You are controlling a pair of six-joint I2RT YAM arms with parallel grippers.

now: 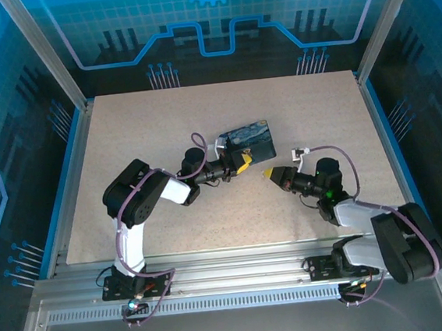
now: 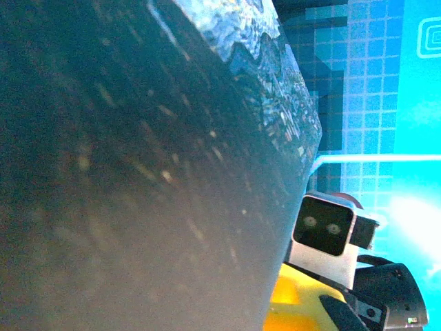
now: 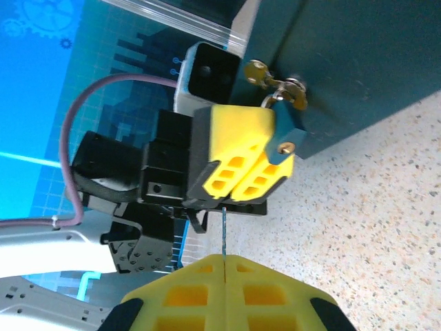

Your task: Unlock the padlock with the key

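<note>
Padlock (image 3: 282, 134), small and blue, is hanging on the dark box (image 3: 344, 62), with the left gripper (image 3: 265, 155) pinching it. Right gripper (image 3: 224, 261) is pressing shut on a thin blade, likely the key (image 3: 224, 231); it is needing careful alignment with the keyway before pushing in.

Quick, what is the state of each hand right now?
Left hand: closed on the blue padlock.
Right hand: closed, holding what looks like the key, seen edge-on.
</note>
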